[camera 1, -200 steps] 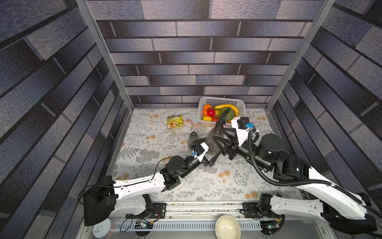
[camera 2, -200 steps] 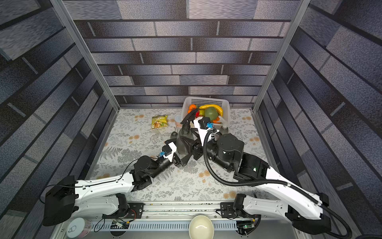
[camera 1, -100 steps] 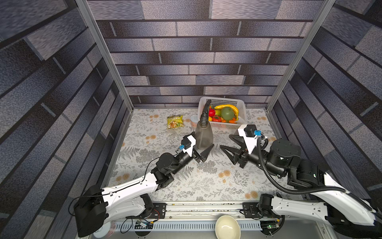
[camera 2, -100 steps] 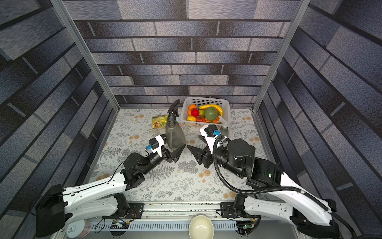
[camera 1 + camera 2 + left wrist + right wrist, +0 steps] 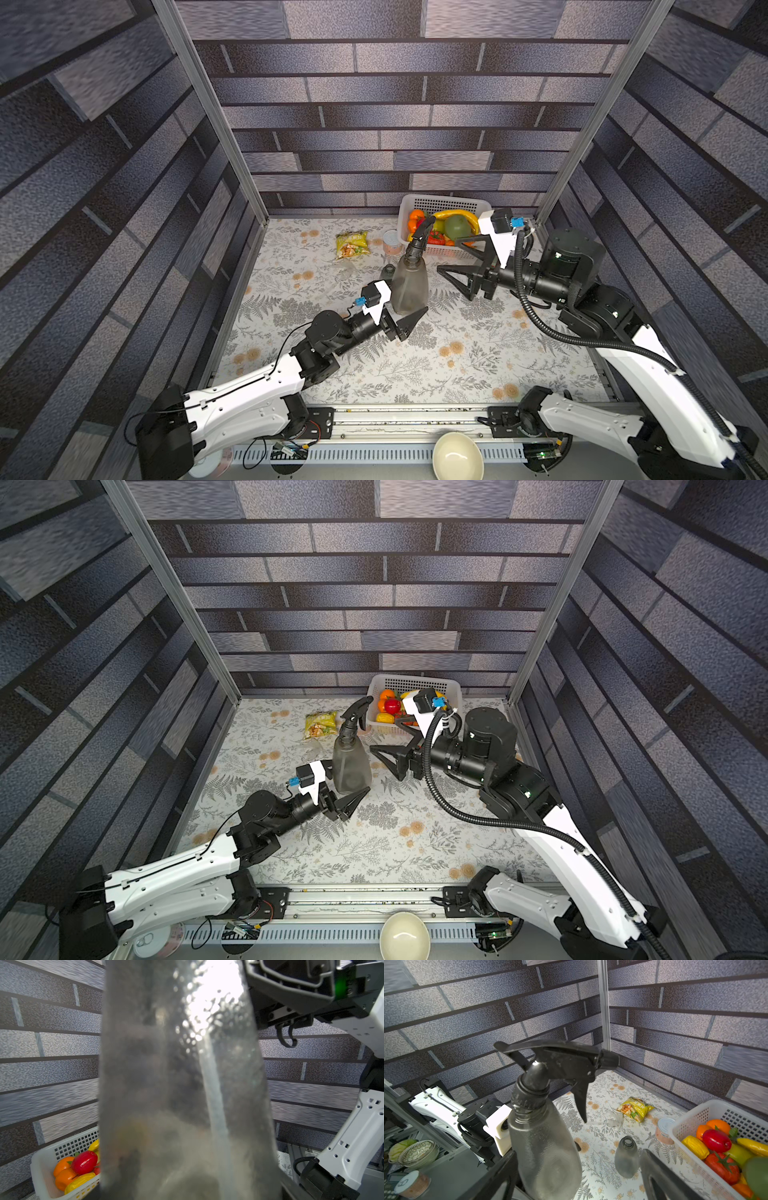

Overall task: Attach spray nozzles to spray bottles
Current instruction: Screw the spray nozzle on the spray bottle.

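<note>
The left end effector is closed around the wide base of a grey bottle, which stands upright; whether it rests on the surface I cannot tell. A black nozzle sits on its neck, collar down. The right end effector is wide open and empty, just beside that bottle but not touching it. Ahead of its fingertips an open-necked second bottle stands near a pink can. Farther ahead lie a clear nozzle and a yellow snack bag, its print too blurred to read. A fruit basket sits close beside this end effector.
</note>
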You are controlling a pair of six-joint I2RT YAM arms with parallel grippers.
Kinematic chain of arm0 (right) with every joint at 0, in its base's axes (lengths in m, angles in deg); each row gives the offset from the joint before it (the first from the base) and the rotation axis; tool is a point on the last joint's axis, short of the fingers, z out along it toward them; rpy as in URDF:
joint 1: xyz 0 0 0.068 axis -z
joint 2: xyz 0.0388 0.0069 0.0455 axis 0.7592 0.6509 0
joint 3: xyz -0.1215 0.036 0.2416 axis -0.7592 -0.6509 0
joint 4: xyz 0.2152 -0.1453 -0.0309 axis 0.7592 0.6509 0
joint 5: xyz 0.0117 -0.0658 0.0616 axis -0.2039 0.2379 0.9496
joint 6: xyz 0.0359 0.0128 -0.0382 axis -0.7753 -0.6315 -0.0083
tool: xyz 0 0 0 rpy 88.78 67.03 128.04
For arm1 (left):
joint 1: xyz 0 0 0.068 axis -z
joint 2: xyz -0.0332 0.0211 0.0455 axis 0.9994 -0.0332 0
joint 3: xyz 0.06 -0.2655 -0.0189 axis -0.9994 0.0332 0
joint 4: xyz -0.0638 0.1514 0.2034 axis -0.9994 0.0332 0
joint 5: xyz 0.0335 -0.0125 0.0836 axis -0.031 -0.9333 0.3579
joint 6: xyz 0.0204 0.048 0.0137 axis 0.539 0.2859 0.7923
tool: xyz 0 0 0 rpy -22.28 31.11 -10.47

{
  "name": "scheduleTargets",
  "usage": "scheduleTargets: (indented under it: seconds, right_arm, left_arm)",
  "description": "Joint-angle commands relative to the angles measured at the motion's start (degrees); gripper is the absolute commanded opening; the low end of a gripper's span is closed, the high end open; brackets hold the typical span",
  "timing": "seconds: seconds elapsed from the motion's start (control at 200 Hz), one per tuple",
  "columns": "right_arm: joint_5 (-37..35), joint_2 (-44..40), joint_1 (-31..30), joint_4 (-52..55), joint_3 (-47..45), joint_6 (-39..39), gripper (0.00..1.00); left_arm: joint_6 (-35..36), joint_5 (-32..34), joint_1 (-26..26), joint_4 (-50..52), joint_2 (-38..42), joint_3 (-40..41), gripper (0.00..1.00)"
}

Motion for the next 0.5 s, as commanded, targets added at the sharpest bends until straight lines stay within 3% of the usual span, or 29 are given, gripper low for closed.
scheduleTargets:
  seconds: [0.0, 0.165, 0.406, 0.496]
  right_arm:
    - [19.5, 2.2, 5.2, -13.8, -0.8, -9.3, 0.94]
    - [28.7, 7.5, 6.4, -26.1, -0.9, -19.0, 0.93]
    - [28.5, 9.6, 6.4, -29.9, -2.2, -22.4, 0.85]
    - [29.6, 9.3, 6.2, -30.3, -2.2, -23.8, 0.74]
  left_arm:
    - [-2.0, -3.8, -0.3, 2.1, 1.5, -0.9, 0.69]
    - [-2.9, -4.7, -0.3, 1.8, 1.1, -1.4, 0.69]
    - [-3.3, -5.1, -0.4, 0.6, -0.3, -2.1, 0.69]
    - [-3.3, -4.9, -0.6, 0.6, -0.8, -2.1, 0.69]
